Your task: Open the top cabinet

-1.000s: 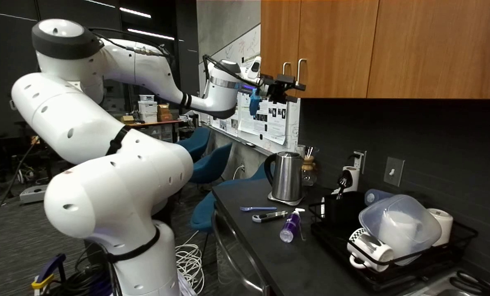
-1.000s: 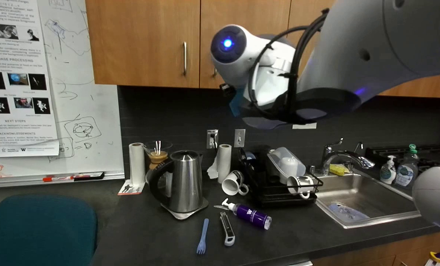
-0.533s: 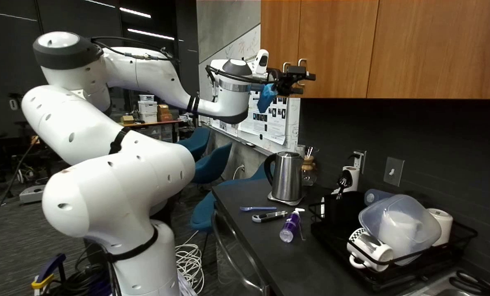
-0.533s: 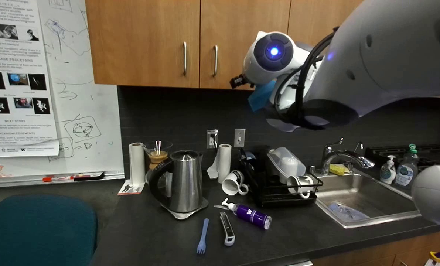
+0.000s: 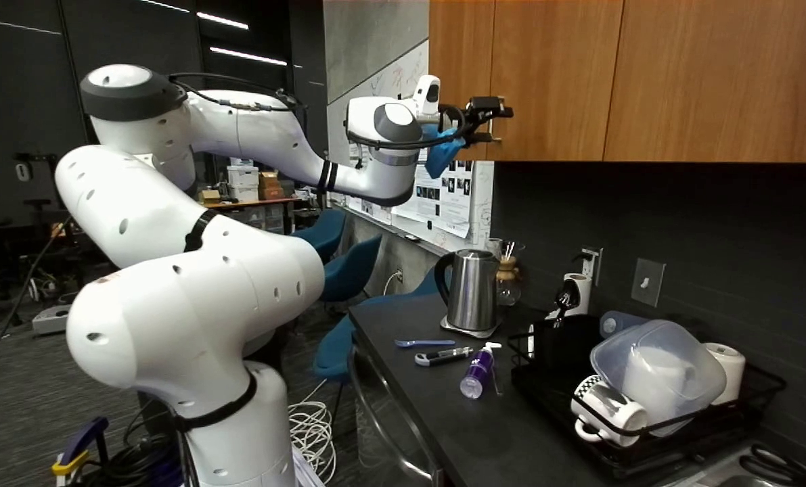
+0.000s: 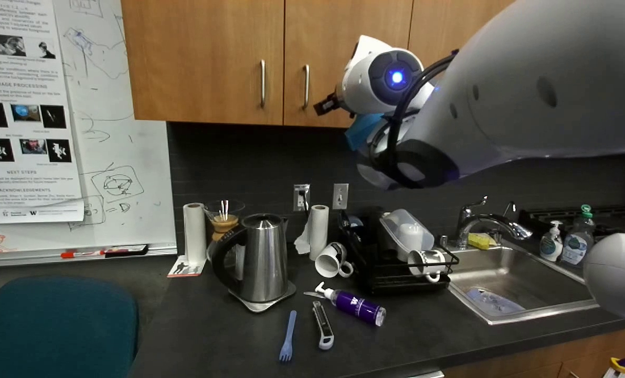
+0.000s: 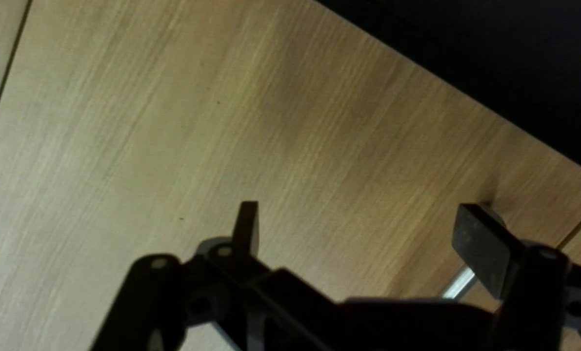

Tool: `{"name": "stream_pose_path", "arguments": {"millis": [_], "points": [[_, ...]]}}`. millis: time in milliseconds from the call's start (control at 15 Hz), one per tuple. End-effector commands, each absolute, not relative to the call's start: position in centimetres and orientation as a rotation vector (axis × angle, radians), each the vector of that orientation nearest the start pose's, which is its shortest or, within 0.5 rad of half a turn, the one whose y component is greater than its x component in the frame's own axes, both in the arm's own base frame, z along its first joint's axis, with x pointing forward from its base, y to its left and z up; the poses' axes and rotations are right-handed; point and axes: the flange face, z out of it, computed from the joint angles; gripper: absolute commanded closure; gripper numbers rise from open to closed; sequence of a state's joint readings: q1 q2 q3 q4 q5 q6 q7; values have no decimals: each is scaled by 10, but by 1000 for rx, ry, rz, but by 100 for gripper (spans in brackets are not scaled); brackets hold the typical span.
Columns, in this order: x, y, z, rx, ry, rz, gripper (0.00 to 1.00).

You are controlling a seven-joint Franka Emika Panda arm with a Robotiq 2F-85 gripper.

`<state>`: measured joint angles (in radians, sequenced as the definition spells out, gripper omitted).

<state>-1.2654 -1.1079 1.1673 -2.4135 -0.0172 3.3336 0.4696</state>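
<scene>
Wall cabinet (image 6: 291,50) dead ahead of jaws; its bar handle (image 6: 306,86) shows behind fingertip (image 7: 485,248) at wrist-view right, not centred, long axis slanted to closing line. Gripper (image 7: 361,229) spread, holding nothing; probably needs sideways shift.

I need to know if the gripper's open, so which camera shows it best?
The wrist view: the gripper appears close up, its two fingers plainly apart. Both exterior views show it smaller, before the cabinet doors.
</scene>
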Motion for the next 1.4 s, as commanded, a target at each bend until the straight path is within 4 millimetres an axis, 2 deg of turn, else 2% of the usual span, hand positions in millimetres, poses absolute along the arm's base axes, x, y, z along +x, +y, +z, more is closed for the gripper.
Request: {"name": "stream_pose_path", "arguments": {"millis": [0, 733, 1333], "points": [[485, 140, 566, 1811, 119, 1698, 0], [499, 172, 572, 1807, 193, 1810, 0], [528, 164, 574, 1799, 179, 1817, 0]]}}
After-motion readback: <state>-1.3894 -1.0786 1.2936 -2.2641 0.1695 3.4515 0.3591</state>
